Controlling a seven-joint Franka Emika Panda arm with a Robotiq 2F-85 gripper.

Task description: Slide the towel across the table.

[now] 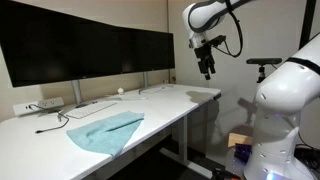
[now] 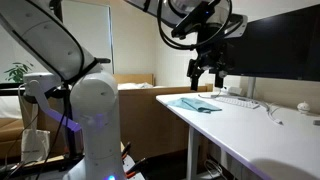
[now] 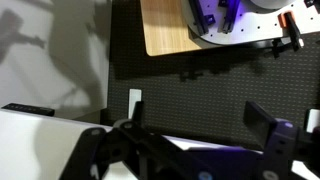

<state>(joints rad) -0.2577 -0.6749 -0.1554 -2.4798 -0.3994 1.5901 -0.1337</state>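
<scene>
In an exterior view, the camera faces the monitors across the table, with the robot base near right. In an exterior view set behind the base, it looks along the same table. The wrist view looks down at the carpet.

A: What sort of place are we in?
B: Office, we'd say. Wide monitors run across the upper left, on a white desk. There's a power strip with cables at the left edge.
A: We also see a potted plant at far left, and dark carpet in the wrist view.
</scene>
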